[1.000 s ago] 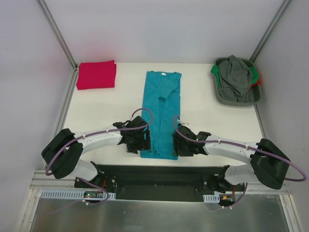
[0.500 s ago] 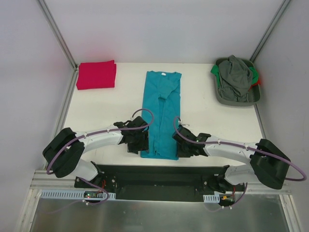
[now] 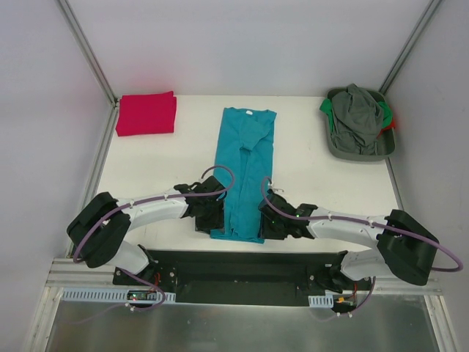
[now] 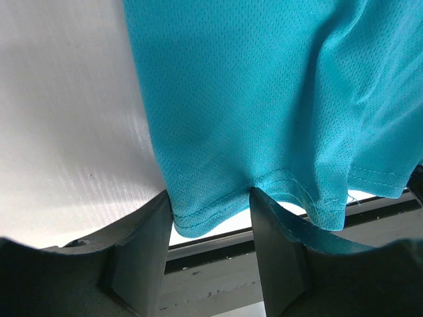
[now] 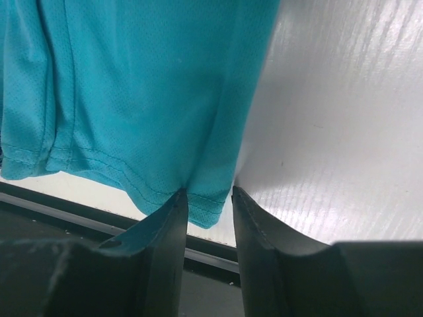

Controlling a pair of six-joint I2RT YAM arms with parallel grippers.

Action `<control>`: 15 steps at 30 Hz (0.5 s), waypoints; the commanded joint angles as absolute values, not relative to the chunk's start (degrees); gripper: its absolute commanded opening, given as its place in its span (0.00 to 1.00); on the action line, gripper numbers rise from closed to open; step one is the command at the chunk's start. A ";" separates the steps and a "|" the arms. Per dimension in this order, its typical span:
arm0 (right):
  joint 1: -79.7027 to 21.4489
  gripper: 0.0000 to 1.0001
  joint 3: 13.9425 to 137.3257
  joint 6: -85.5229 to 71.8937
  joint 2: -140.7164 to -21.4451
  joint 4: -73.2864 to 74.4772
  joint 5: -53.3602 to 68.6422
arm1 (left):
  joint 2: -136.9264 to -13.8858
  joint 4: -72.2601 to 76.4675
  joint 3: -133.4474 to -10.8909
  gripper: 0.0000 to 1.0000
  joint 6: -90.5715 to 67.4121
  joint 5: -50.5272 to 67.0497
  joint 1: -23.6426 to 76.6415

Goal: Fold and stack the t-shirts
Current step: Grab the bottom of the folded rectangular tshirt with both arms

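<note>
The teal t-shirt (image 3: pixel 244 161) lies folded into a long narrow strip down the middle of the white table (image 3: pixel 157 165), white neck label at the far end. The red t-shirt (image 3: pixel 146 114) lies folded at the back left. My left gripper (image 3: pixel 212 220) is open, its jaws on either side of the near left hem corner of the teal cloth (image 4: pixel 264 99); the hem sits between the fingers (image 4: pixel 142 244). My right gripper (image 3: pixel 267 224) is open with a narrower gap, straddling the near right hem corner (image 5: pixel 205 208); its left finger (image 5: pixel 165 244) touches the cloth.
A grey tray (image 3: pixel 359 156) at the back right holds a pile of grey, green and red clothes. The table's near edge and the black base rail (image 3: pixel 242 268) lie just under both grippers. White walls close in the sides.
Both grippers have slid inward and slightly nearer, onto the teal shirt's near hem corners, and the hem edge has shifted a little to the left.
</note>
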State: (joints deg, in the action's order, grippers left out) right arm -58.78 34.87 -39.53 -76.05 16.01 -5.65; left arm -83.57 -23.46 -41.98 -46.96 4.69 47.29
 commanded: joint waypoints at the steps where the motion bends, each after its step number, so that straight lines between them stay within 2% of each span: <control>1: -60.20 0.38 33.92 -42.54 -77.44 18.81 -5.18 | -87.45 -26.72 -37.53 0.49 -46.67 4.22 48.51; 4: -60.64 0.43 34.19 -43.06 -76.29 18.81 -5.19 | -87.80 -26.72 -37.35 0.49 -46.76 4.13 48.60; 8: -61.17 0.43 34.36 -43.86 -74.27 18.89 -7.20 | -88.42 -26.63 -37.27 0.47 -46.93 4.13 48.60; 15: -61.52 0.46 34.45 -44.91 -72.16 19.51 -8.61 | -88.33 -26.28 -37.18 0.38 -47.20 4.83 48.87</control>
State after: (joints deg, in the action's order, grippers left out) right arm -60.99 34.68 -43.11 -74.15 17.54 -6.76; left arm -84.16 -23.33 -41.65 -47.33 6.17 47.31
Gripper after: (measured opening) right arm 0.455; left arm 0.409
